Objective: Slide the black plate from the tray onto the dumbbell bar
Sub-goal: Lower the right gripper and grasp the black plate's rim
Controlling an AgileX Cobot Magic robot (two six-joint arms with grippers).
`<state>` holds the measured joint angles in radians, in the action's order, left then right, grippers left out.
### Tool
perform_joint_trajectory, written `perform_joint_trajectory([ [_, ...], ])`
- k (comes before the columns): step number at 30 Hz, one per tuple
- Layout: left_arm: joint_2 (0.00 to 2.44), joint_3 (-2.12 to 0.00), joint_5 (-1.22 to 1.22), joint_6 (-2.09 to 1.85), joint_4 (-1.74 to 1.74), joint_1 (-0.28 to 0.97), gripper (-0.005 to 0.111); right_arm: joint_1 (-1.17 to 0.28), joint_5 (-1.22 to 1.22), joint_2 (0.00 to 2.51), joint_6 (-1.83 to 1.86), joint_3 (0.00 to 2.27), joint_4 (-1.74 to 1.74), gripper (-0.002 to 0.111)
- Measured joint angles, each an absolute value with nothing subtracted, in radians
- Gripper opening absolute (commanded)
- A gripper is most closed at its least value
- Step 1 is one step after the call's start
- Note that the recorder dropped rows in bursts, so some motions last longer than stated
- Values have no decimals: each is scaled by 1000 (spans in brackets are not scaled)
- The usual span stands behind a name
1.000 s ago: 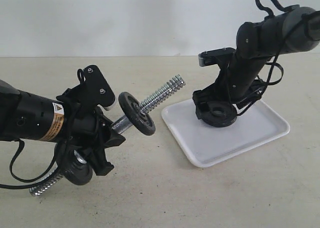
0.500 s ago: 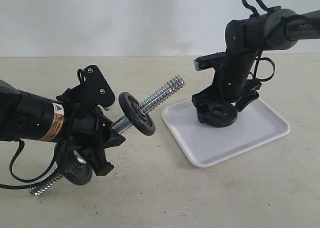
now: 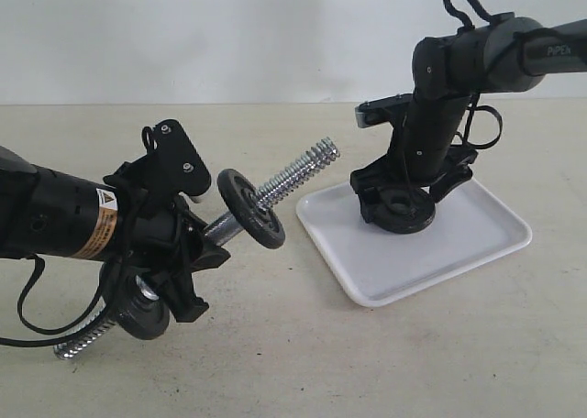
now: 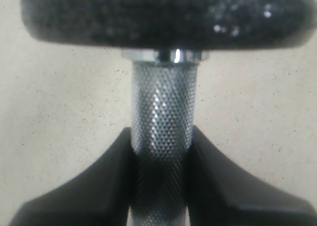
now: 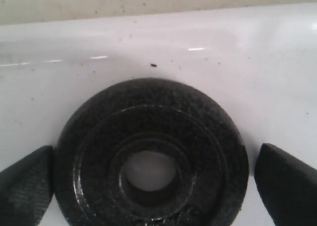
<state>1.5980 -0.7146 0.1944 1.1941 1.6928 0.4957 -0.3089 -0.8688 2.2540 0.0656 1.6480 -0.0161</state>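
Note:
The black plate (image 3: 401, 209) lies flat on the white tray (image 3: 449, 244). My right gripper (image 3: 404, 196) is lowered over it, open, with one finger on either side. In the right wrist view the plate (image 5: 99, 137) lies between the fingertips (image 5: 285, 179): one is right at its rim and the other stands a small gap off. My left gripper (image 3: 200, 237) is shut on the knurled middle of the dumbbell bar (image 3: 298, 173) and holds it tilted above the table, threaded end pointing at the tray. In the left wrist view the jaws clamp the bar (image 4: 162, 102).
A black disc (image 3: 249, 207) sits on the bar just beyond my left gripper and fills the top of the left wrist view (image 4: 163, 15). Another disc (image 3: 138, 313) is on the bar's lower end near the table. The tray's rim (image 5: 148, 18) is beyond the plate.
The right arm has swung more upright and shifted a little to the left while its gripper stayed down around the plate. The left arm and the bar have not moved.

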Motion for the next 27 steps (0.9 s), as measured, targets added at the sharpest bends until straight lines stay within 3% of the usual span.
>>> perform_joint_trajectory([
  [12,1598,-715,194,1194,1695,496,4,-309,-909,2286,64,1670,-16,102],
  [14,1598,-715,194,1194,1697,496,4,-309,-911,2286,62,1672,-16,90],
  [18,1598,-715,194,1194,1697,496,4,-309,-919,2286,48,1673,-20,48],
  [20,1598,-715,194,1194,1697,496,4,-309,-921,2286,47,1674,-20,33],
  [27,1598,-715,194,1194,1697,496,4,-309,-932,2286,37,1674,-38,0],
])
